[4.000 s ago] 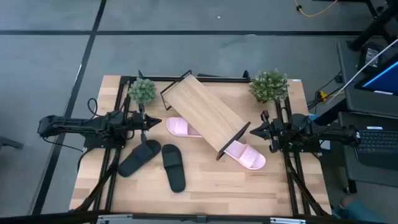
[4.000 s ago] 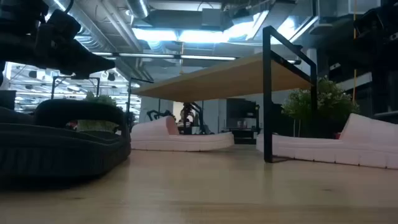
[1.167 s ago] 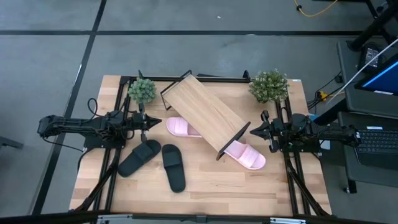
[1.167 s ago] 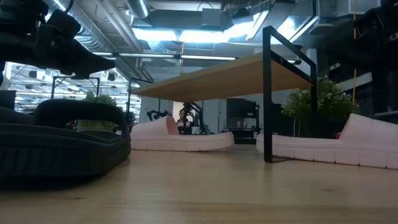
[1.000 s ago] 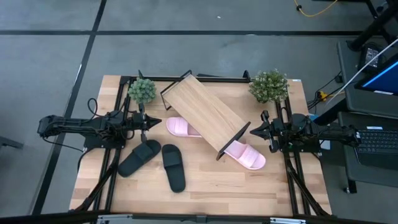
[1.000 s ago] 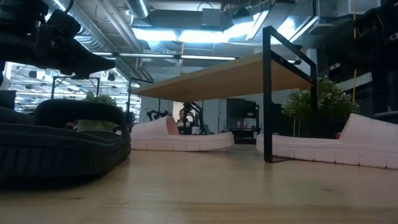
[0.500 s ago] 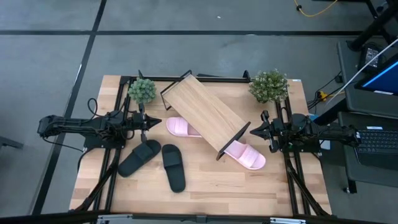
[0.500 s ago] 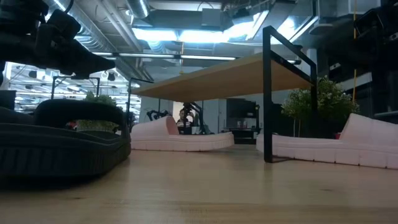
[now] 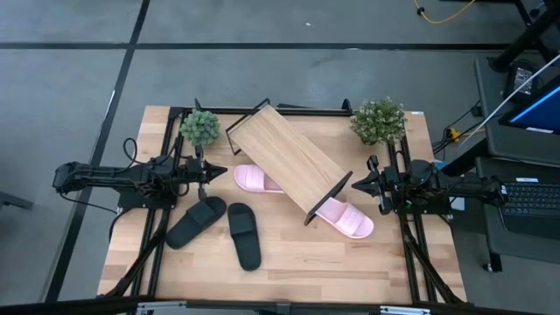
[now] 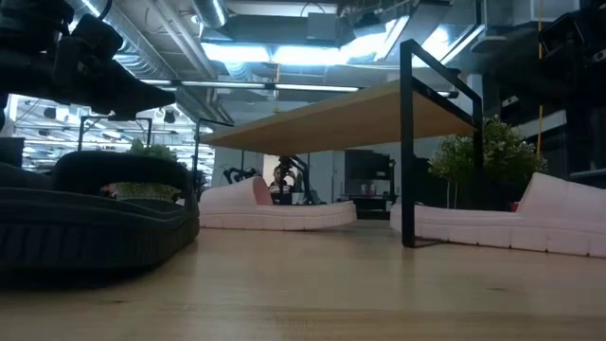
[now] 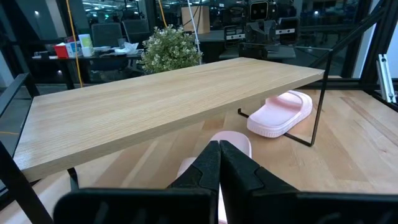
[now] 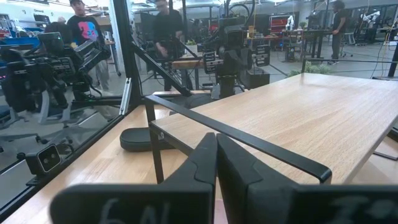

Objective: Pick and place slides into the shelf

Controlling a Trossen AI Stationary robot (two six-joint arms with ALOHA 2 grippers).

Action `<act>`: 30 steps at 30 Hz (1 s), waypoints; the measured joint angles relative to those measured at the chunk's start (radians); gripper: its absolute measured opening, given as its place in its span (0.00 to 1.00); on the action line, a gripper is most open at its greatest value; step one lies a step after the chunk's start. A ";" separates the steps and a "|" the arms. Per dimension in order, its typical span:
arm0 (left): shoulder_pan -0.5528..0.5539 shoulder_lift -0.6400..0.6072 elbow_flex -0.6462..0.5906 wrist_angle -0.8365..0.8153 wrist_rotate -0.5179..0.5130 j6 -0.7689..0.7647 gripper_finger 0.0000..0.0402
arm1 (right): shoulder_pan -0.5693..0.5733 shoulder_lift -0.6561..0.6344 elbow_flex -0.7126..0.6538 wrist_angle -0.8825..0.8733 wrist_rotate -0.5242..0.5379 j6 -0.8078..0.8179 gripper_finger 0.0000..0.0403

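Observation:
The shelf [image 9: 290,158], a light wood board on a thin black frame, stands slantwise mid-table on its frame legs. Two pale pink slides lie partly under it: one [image 9: 253,179] at its left side, one [image 9: 347,219] at its right end. Two black slides [image 9: 196,221] [image 9: 244,234] lie soles down on the near-left tabletop. My left gripper [image 9: 220,171] hovers shut at the table's left, pointing at the shelf. My right gripper [image 9: 358,185] hovers shut at the right, beside the shelf's end frame [image 12: 242,142]. Neither touches anything.
Two small potted plants stand at the far corners, one left [image 9: 200,128], one right [image 9: 378,121]. Black arm-mount frames run along both table sides. Bare tabletop [image 9: 315,258] lies near the front edge. People show in the room beyond the table in the right wrist view.

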 joint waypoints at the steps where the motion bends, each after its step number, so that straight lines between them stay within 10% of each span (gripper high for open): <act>1: 0.000 0.000 0.000 0.000 0.000 0.000 0.00 | 0.000 0.000 0.000 0.000 0.000 0.000 0.04; 30: 0.000 0.000 0.000 0.000 0.000 0.047 0.00 | 0.000 0.000 0.000 0.000 0.000 0.032 0.04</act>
